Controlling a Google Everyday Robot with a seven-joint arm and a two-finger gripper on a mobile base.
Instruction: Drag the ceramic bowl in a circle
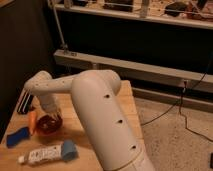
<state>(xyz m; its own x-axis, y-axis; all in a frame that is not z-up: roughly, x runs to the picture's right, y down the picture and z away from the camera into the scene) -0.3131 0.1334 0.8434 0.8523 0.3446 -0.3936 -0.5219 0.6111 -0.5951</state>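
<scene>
Currently the white arm (102,115) is taking up most of the view; it is rising from the bottom right, bending at an elbow on the upper left and dropping down toward the counter's left side. The wooden counter (67,125) is carrying everything else; behind it a grey rail (150,70) is running across the room, with dark cables (182,107) trailing over the speckled floor on the right.

The tool (48,117) is hanging at the end of the arm, sitting directly over the ceramic bowl (49,128) and apparently reaching into it; it is closed, but the wrist is hiding it, so I cannot tell whether it is gripping the rim.

The bowl, reddish-brown, is resting on the left part of the counter, just under the elbow; an orange object (32,121) is lying just beside it on its left. A white bottle with a blue piece at one end is lying on its side near the front edge, below the bowl; a blue object (17,136) is lying toward the left edge. A dark striped item (25,102) is sitting at the far left, behind the orange object.
</scene>
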